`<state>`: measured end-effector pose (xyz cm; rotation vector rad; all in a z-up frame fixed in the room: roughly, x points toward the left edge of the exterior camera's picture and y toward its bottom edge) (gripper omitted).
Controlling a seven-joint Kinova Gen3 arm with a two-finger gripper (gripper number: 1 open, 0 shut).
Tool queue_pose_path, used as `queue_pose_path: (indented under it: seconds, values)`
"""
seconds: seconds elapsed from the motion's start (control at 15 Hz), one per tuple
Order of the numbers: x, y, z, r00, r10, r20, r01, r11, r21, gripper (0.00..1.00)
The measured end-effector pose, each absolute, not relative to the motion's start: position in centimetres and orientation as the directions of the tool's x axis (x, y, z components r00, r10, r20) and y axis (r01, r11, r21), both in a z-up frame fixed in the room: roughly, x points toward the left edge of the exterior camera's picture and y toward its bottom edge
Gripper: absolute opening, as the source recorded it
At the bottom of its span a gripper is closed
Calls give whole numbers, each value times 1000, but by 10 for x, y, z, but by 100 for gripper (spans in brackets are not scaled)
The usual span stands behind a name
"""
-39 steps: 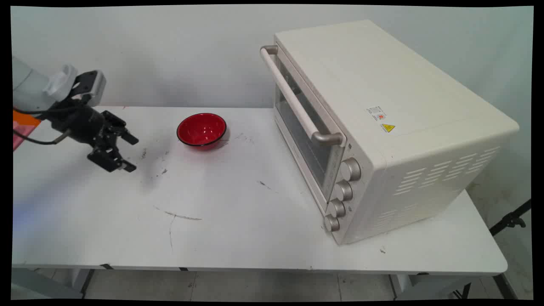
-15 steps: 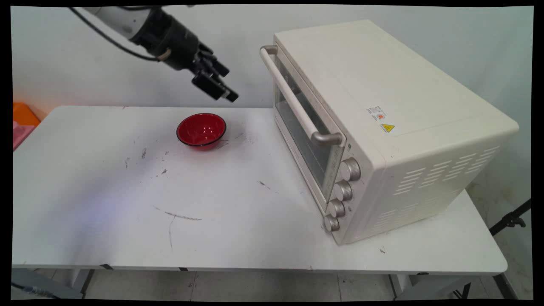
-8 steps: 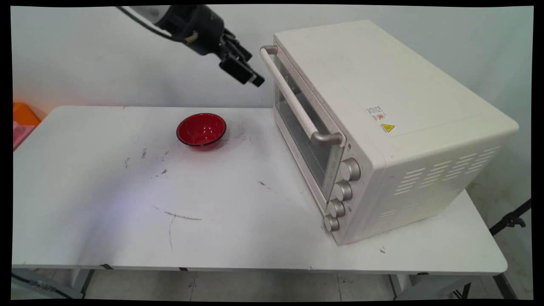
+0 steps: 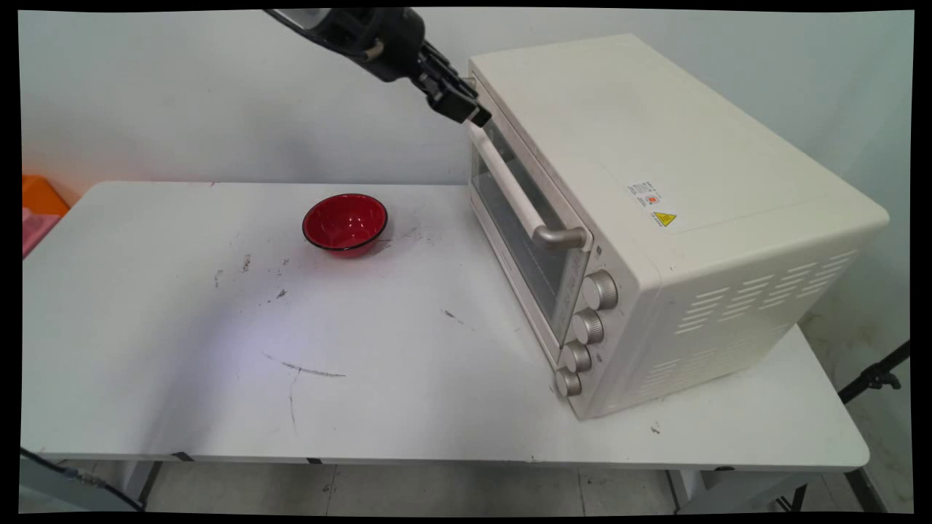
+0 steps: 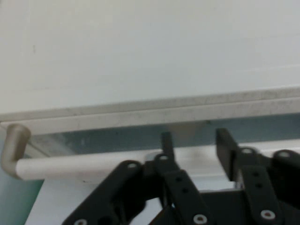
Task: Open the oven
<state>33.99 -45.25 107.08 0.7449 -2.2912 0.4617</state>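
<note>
White table (image 4: 408,407), hand (image 5: 194,140) straddling oven handle (image 5: 84,165)

My workspace is a robotics lab: bare white table (image 4: 182,407), blank wall (image 4: 182,94), tripod leg (image 4: 874,375) lower right.

overall: bright, even, diffuse indoor light; no hard shadows
wall: pale, slightly darker grey toward the upper right corner
surface: white surface (image 4: 218,407) well lit; faint soft shadow band across its left half
oven: big cream toaster oven (image 4: 677,218) has a lit top, its vented side a bit darker, with a thin shadow at its base
bowl: glossy red bowl (image 4: 345,222) shows small white glints inside and a soft reddish shadow beside it
glass: oven door pane reflects dull grey
hand view: soft throughout; black pincer (image 5: 192,154) linkage near the lens is out of focus, with the oven's handle bar (image 5: 84,164) also fuzzy
</note>
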Motion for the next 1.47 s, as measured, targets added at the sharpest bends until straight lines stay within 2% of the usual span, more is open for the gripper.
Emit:
queue_pose_path:
  seconds: [1.47]
  values:
    - [304, -469, 1033, -623, -395, 675, -630, 764, -135, 0]
